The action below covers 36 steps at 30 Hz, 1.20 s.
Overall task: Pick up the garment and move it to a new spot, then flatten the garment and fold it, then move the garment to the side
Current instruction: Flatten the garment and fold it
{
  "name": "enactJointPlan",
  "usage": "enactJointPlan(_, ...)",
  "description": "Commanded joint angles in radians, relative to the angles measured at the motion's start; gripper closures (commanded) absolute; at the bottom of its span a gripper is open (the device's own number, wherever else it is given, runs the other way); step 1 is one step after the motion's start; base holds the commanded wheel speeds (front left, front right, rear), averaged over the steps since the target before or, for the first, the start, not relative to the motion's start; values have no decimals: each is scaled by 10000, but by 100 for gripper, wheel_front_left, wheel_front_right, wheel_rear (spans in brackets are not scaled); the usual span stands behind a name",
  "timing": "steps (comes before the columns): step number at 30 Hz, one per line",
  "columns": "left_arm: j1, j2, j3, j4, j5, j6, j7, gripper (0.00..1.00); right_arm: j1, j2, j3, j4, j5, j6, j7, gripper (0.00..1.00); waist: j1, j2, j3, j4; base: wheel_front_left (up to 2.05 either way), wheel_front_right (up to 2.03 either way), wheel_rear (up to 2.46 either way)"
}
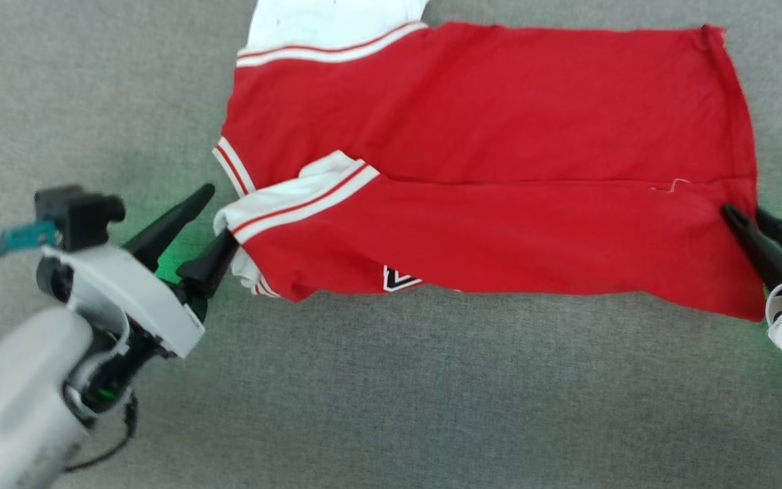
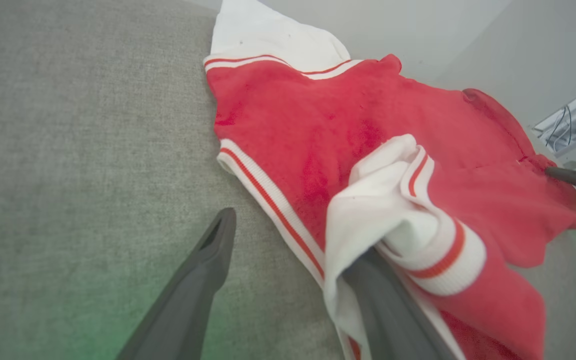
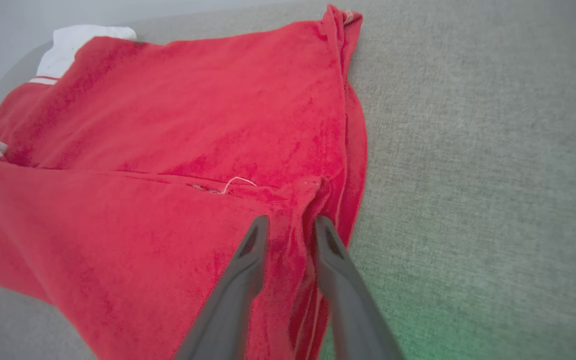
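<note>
Lying half-folded on grey cloth: the red jersey

The red basketball jersey is spread on the grey woven surface, its near half doubled over. The head view catches a scrap of black, white-outlined lettering at the jersey's near edge, mostly tucked under. At the jersey's left end the left gripper gapes wide. The left wrist view shows a white, stripe-trimmed sleeve draped over one finger. The right gripper straddles a ridge of the jersey's right hem; whether it is pinched or loosed, I cannot tell.
</note>
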Motion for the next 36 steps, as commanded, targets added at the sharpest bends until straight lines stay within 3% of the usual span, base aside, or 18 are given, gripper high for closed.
enactJointPlan(1,-387,276,-227,-99,13,16,517,0,-88,-14,-13,85,34,-9,-141,0,0,0,-402,75,0,0,0)
enactJointPlan(8,-1694,1224,-492,65,167,106,2519,0,-128,67,-80,476,65,-9,-444,0,0,0,-1086,206,0,0,0)
enactJointPlan(12,-2223,1299,-493,-545,-134,425,3564,0,-86,32,-181,611,64,-9,-589,0,0,0,-1326,280,0,0,0)
enactJointPlan(23,-1977,1208,-1622,-2642,-1796,2131,7590,0,-346,120,-37,536,73,-9,-684,0,0,0,-1173,73,0,0,0)
enactJointPlan(30,-1861,883,-1604,-1926,-2323,2422,7892,0,-601,125,79,504,105,-9,-773,0,0,0,-764,-201,0,0,0)
enactJointPlan(36,-1866,387,-1816,-128,-2495,2240,8162,0,-776,139,283,572,124,-9,-858,0,0,0,-507,-512,0,0,0)
